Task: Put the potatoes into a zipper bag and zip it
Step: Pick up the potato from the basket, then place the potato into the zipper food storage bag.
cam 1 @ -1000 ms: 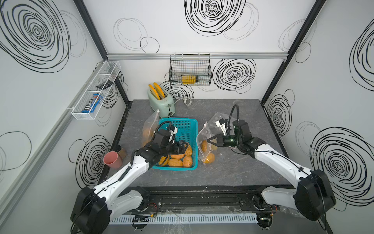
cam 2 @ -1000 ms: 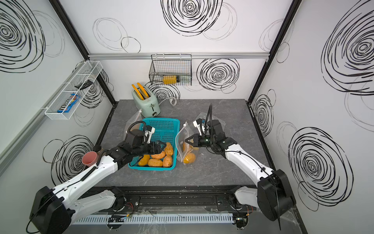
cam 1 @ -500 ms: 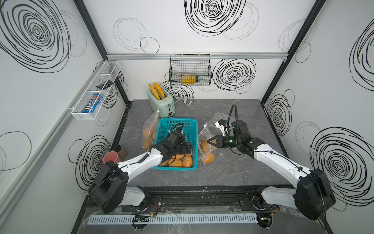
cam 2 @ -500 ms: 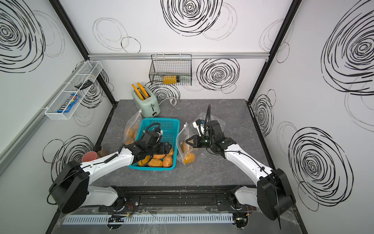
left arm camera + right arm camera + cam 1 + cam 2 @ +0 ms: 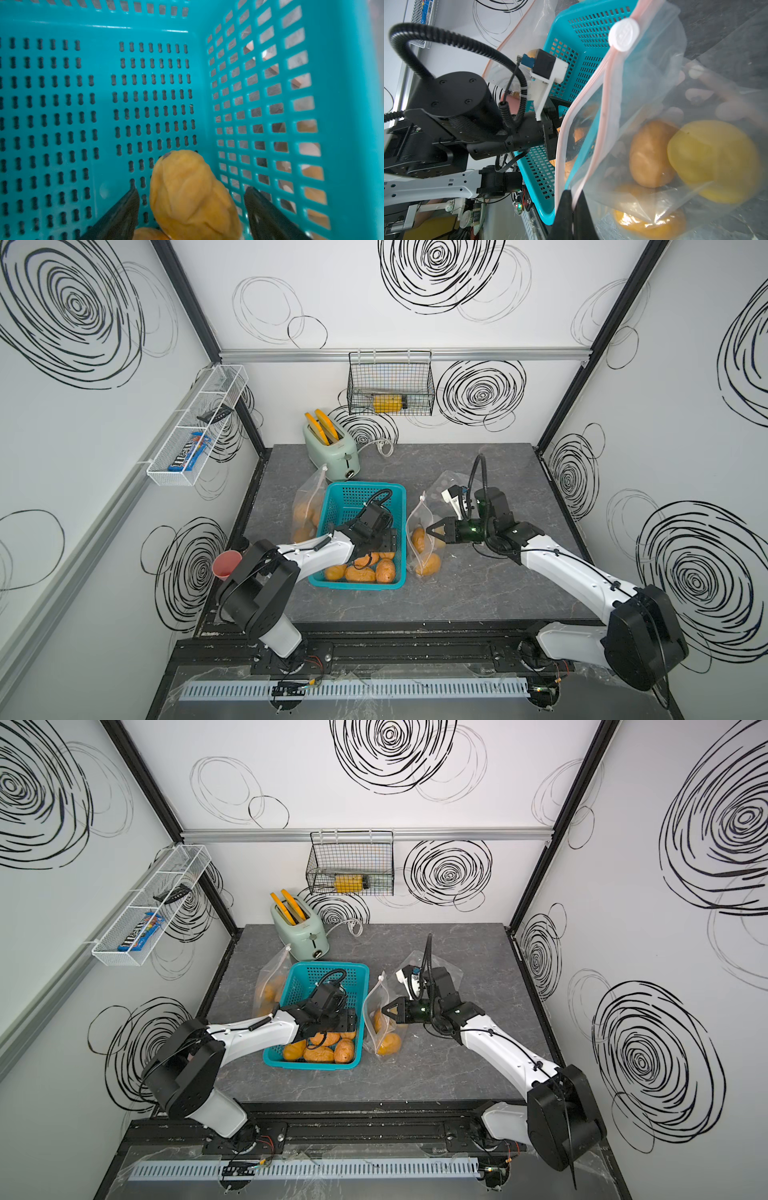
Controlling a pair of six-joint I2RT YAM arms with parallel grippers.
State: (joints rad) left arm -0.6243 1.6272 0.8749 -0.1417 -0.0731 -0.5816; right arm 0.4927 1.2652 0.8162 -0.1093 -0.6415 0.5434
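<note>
Left wrist shows potato [image 5: 191, 195] inside spread left claw [image 5: 191, 190].

The potatoes [image 5: 359, 573] are orange-brown, the basket [image 5: 365, 486] teal, the table [image 5: 478, 597] marbled grey.

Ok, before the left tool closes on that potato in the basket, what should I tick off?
1. The left tool open, jaws either side of a potato in the basket: ok.
2. Potato roughly centred between those jaws: ok.
3. The right tool shut on the rim of the zipper bag: ok.
4. Bag mouth gaping, beside the basket: ok.
5. The slider parked at the zipper's end: ok.
6. Room left in the bag for more: cannot tell.
</note>
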